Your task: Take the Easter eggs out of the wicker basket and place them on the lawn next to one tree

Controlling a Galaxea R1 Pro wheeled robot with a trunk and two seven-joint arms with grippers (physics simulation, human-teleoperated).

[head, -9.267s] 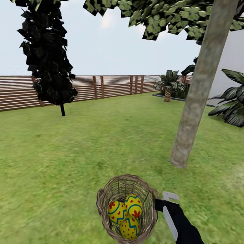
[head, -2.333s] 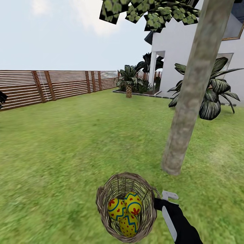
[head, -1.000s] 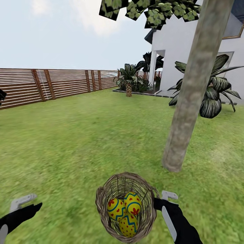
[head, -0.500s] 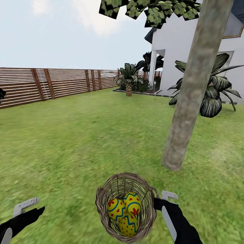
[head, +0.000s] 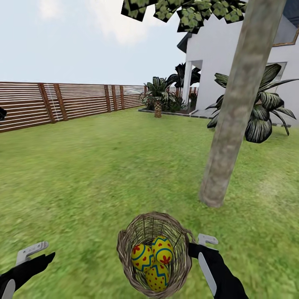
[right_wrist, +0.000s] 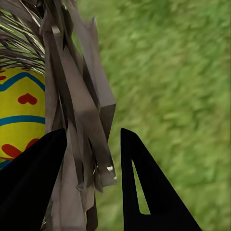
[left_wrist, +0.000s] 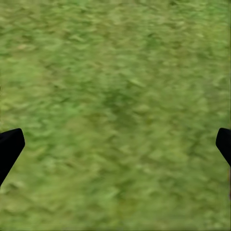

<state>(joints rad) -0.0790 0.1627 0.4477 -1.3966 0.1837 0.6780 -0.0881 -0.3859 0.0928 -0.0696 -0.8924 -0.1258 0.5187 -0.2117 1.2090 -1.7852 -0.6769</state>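
Head camera looks forward and down over lawn (head: 95, 166); both wrist cameras face it closely, the right sharing the wicker basket (head: 154, 253)

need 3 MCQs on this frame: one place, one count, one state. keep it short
1. Where is the wicker basket?
A. On the paving by the house
B. Held over the lawn, near the foot of the tree
C. Against the fence

2. How many Easter eggs lie in the basket?
A. One
B. Two
C. Three

3. What is the right gripper doing?
A. Closed on the basket's wicker rim
B. Open over bare grass
C. Holding an egg

Key: 1 B, the head view shows the basket in front of the trunk's base over grass. 2 C, three yellow eggs show inside. 3 A, the right wrist view shows wicker pinched between its fingers, while the left gripper is spread over grass.
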